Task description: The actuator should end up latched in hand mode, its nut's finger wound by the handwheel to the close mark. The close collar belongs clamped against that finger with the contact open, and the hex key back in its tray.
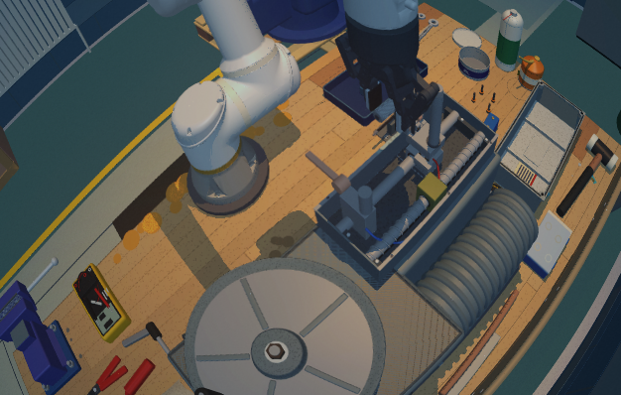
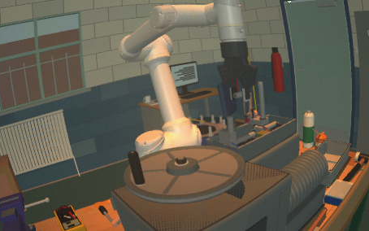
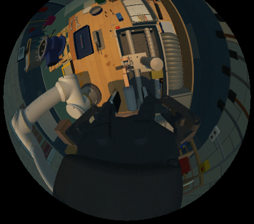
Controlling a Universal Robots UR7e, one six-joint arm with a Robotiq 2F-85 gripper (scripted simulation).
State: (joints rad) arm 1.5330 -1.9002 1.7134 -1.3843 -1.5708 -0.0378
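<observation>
The hex key's small tray (image 1: 390, 130) lies on the bench between the dark blue tray (image 1: 356, 97) and the far end of the open actuator box (image 1: 405, 193). Inside the box run two grey rods and a threaded screw (image 1: 465, 154), with a yellow block (image 1: 431, 188) between them and an upright grey post (image 1: 436, 116) at the far end. The big handwheel (image 1: 284, 330) lies flat at the near end, its black grip (image 2: 136, 167) standing up. A lever (image 1: 324, 168) sticks out from the box's left side. My gripper (image 1: 396, 101) hangs over the far end of the box, half open and holding nothing.
The upright post stands right beside my fingers. The ribbed motor housing (image 1: 480, 258) flanks the box on the right, and beyond it lie an open grey case (image 1: 539, 141), a hammer (image 1: 584, 173), a green bottle (image 1: 509, 40) and several loose screws (image 1: 482, 99).
</observation>
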